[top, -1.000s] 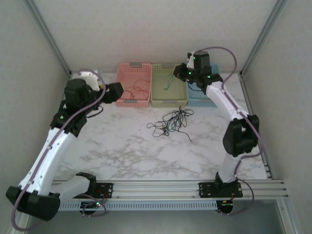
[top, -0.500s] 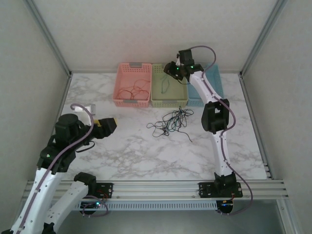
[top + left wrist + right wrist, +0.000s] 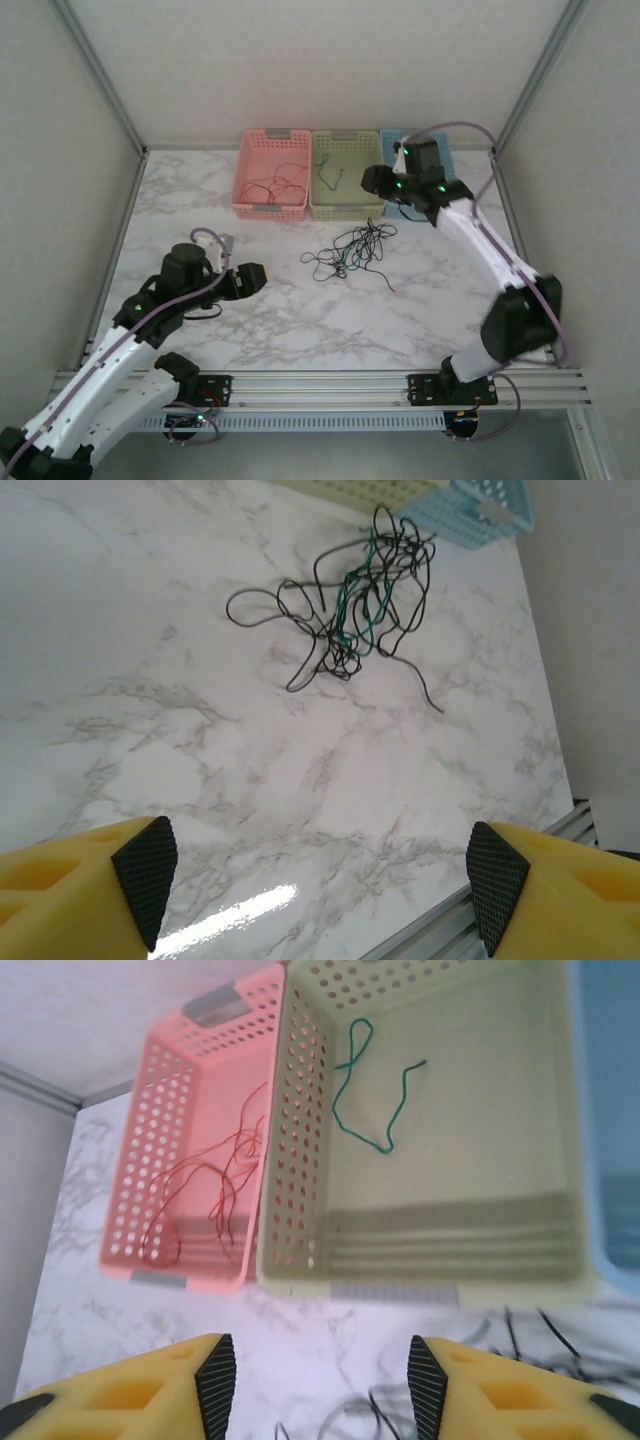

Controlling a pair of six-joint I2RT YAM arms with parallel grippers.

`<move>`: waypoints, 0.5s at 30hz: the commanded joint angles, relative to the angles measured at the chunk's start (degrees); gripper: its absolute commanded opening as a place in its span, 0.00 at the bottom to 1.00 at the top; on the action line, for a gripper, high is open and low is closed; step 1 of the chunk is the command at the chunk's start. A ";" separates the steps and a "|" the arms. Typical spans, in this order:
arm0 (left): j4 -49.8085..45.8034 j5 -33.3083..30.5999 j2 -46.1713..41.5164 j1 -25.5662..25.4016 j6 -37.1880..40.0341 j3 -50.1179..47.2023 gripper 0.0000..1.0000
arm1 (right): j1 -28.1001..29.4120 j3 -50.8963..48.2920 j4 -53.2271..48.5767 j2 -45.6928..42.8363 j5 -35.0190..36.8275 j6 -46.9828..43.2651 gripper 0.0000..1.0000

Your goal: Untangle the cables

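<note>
Marble-patterned white tabletop point(image 3: 300, 325) bearing three perforated plastic baskets in a row at its far edge. Landmark item is the pale green rectangular basket point(image 3: 300, 1110) point(image 3: 347, 211) in the middle of the row, with one thin green wire point(image 3: 365, 1090) point(image 3: 325, 172) lying loose on its floor. Pink basket point(image 3: 150, 1130) point(image 3: 268, 210) of the same make stands against the green basket's left wall and holds several thin red wires point(image 3: 215, 1185) point(image 3: 280, 185). Light blue basket point(image 3: 610, 1110) point(image 3: 390, 133) stands against the green basket's right wall, partly covered by the right arm; contents cannot be told. Tangle of thin black and green wires point(image 3: 355, 615) point(image 3: 350, 252) lies on the marble just in front of the green basket, toward its right end. The right gripper point(image 3: 320, 1380) point(image 3: 372, 180), yellow-fingered with black pads, hangs above the green basket's near right corner, jaws moderately parted, nothing between them. The left gripper point(image 3: 320, 878) point(image 3: 250, 277) sits well to the near left of the green basket, facing the tangle, jaws spread wide and empty.
</note>
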 commanded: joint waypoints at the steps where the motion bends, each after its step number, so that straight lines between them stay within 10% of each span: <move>1: 7.40 -2.71 3.84 -3.11 -1.97 -2.65 0.78 | 0.00 -10.14 -0.92 -3.42 1.40 -2.89 0.46; 15: 18.94 -1.66 15.28 -4.11 -2.10 -5.66 0.77 | 8.10 -18.68 7.67 4.92 -1.29 5.56 0.22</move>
